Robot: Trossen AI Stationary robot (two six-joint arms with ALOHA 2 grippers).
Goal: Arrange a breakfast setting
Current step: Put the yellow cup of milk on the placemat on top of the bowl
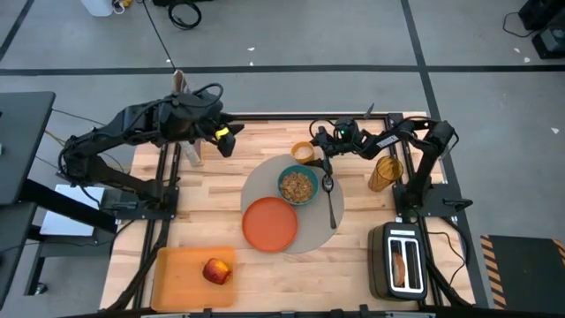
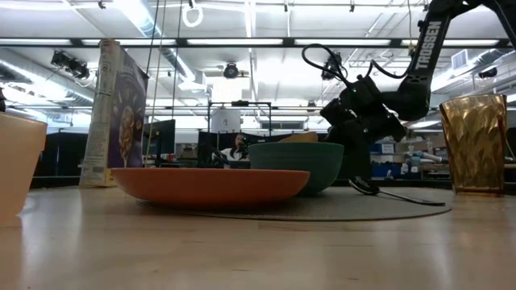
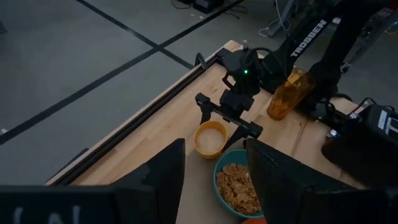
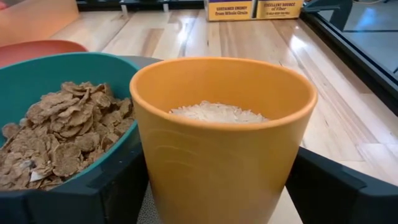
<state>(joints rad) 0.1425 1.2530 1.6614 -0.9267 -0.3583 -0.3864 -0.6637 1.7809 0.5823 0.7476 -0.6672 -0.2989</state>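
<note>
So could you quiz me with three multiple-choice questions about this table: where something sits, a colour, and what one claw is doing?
1. Where is the apple?
A. in the tray
B. in the bowl
C. in the toaster

2. What colour is the plate?
A. teal
B. orange
C. grey

3. The right claw is:
A. shut on the spoon
B. open around the yellow cup
C. holding the plate

Answers: 1 A, the apple lies in the orange tray at the table's edge. 2 B, the plate on the placemat is orange. 3 B, its fingers stand either side of the cup.
</note>
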